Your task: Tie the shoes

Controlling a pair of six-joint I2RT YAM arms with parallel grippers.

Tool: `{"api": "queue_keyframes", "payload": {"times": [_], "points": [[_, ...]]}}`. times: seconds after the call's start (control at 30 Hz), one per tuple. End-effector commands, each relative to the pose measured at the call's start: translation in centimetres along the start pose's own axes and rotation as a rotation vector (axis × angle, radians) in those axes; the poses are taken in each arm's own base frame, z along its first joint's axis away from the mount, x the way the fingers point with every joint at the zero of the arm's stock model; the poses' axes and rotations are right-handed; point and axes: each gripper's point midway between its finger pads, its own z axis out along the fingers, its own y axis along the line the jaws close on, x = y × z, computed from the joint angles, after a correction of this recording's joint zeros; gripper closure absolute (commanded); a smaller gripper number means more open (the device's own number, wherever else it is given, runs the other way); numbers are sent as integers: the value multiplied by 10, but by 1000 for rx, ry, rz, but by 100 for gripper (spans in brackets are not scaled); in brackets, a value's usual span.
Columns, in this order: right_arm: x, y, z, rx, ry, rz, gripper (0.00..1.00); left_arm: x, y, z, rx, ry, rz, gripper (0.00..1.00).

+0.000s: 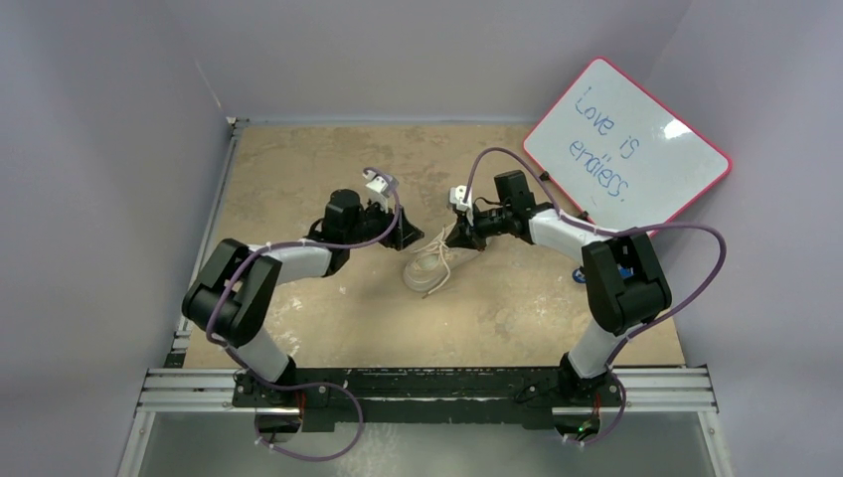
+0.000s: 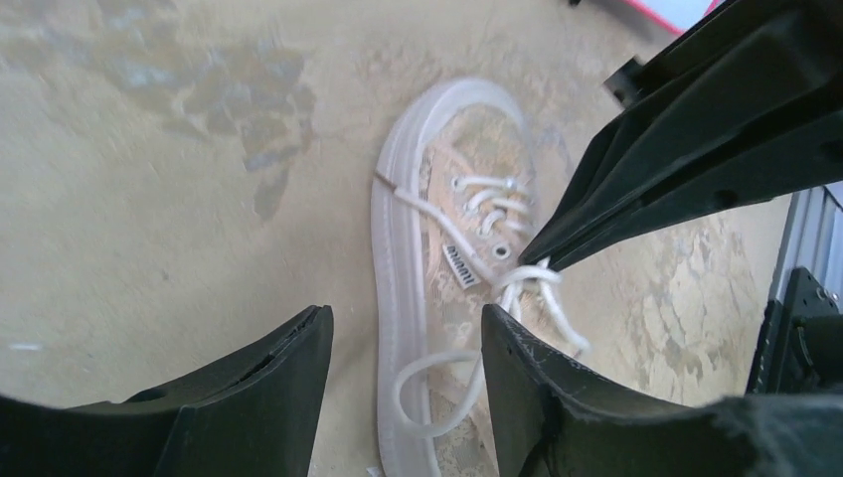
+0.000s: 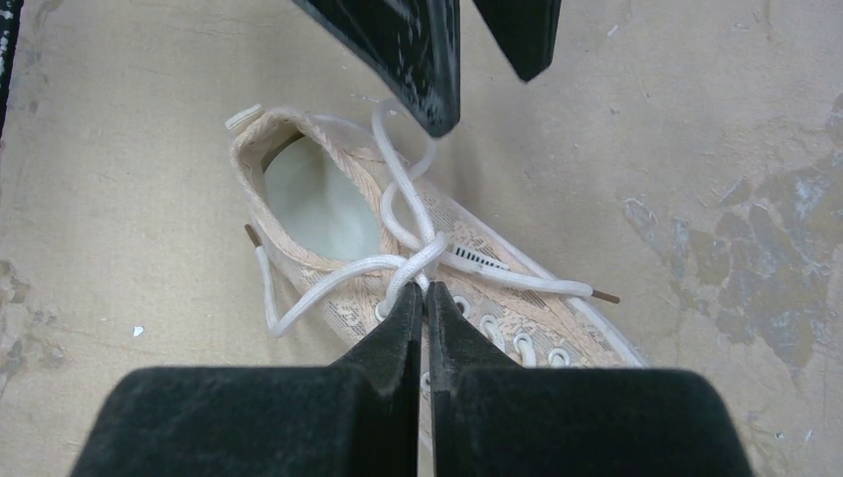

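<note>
The cream shoe (image 1: pixel 429 268) lies on the tan table between both arms, toe toward the back right. Its laces (image 3: pixel 348 273) cross in a loose knot over the tongue, and two brown-tipped ends trail off either side. My right gripper (image 3: pixel 425 290) is shut, its tips pinching the lace at that crossing. The same gripper shows as black fingers (image 2: pixel 636 189) coming in from the upper right in the left wrist view. My left gripper (image 2: pixel 408 343) hangs open over the shoe's heel side, above a slack lace loop (image 2: pixel 422 393); nothing is held between its fingers (image 3: pixel 437 70).
A red-framed whiteboard (image 1: pixel 626 144) with blue writing leans at the back right. A small blue object (image 1: pixel 582 276) peeks out behind the right arm. Grey walls close the left and back sides, and a metal rail (image 1: pixel 427 388) runs along the near edge.
</note>
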Motion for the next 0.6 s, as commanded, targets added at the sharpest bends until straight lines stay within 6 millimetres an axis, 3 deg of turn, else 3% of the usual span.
{"api": "queue_keyframes", "payload": {"times": [0.0,0.23,0.57], "points": [[-9,1,-5,17,-21,-21,100,25,2,11,54,143,-63,41],[-6,4,-6,18,-13,-15,100,27,-11,17,155,101,-182,41],[-8,3,-7,21,-14,-15,100,35,-15,3,149,116,-179,44]]}}
